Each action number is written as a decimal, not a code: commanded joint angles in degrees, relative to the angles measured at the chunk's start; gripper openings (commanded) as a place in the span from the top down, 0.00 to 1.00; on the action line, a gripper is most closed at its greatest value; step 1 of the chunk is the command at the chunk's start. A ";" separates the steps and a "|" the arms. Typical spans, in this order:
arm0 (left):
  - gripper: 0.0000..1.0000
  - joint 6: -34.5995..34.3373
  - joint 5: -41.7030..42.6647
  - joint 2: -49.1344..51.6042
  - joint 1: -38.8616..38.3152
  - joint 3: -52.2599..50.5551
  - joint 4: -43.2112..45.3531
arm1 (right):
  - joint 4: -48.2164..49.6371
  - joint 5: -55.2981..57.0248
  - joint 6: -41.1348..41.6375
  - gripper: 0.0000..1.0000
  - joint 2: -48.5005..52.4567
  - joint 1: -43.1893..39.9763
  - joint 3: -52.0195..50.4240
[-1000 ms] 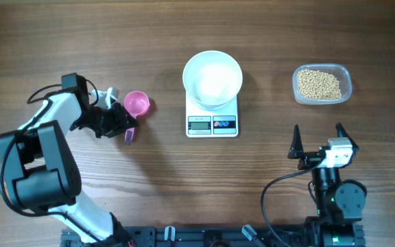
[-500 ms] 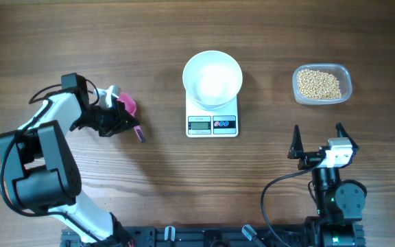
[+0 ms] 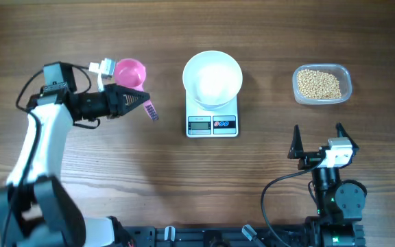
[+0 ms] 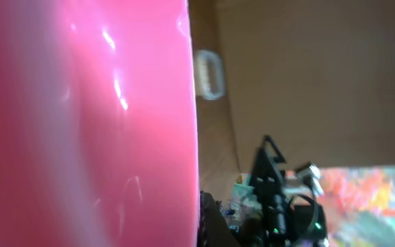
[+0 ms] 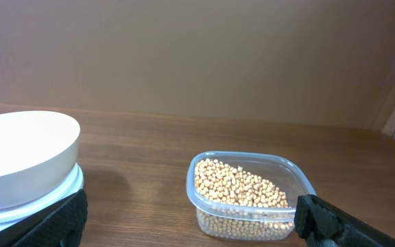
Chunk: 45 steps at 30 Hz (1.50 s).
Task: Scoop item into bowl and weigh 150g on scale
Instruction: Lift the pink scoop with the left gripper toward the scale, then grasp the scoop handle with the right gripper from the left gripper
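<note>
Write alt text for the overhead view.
The left arm's jaws are shut on a round pink plastic scoop, left of a round white bowl sitting on a small white square digital scale on a wooden table. A clear plastic tub of small beige beans stands right of the scale; the right arm's jaws are open and empty.

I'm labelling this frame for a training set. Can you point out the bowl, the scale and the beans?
bowl (image 3: 212, 81): overhead view, bare inside bottom.
scale (image 3: 212, 125): overhead view, middle of its front panel.
beans (image 3: 319, 84): overhead view, middle of the pile.
</note>
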 commanded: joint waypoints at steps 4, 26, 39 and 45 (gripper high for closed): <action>0.96 -6.08 -6.03 -14.08 -6.29 1.07 3.41 | 0.13 -0.48 -0.42 0.00 -0.09 0.26 -0.13; 0.96 -51.08 -20.87 -24.92 -24.06 1.07 40.22 | 11.34 -26.67 50.42 0.00 5.07 0.26 15.47; 0.96 -69.22 -45.20 -24.35 -40.19 1.07 54.62 | 20.28 -48.50 91.95 0.01 39.19 0.26 29.29; 0.96 -69.88 -53.81 -20.57 -47.84 1.05 57.00 | 38.16 -54.53 100.74 0.18 48.50 0.28 29.29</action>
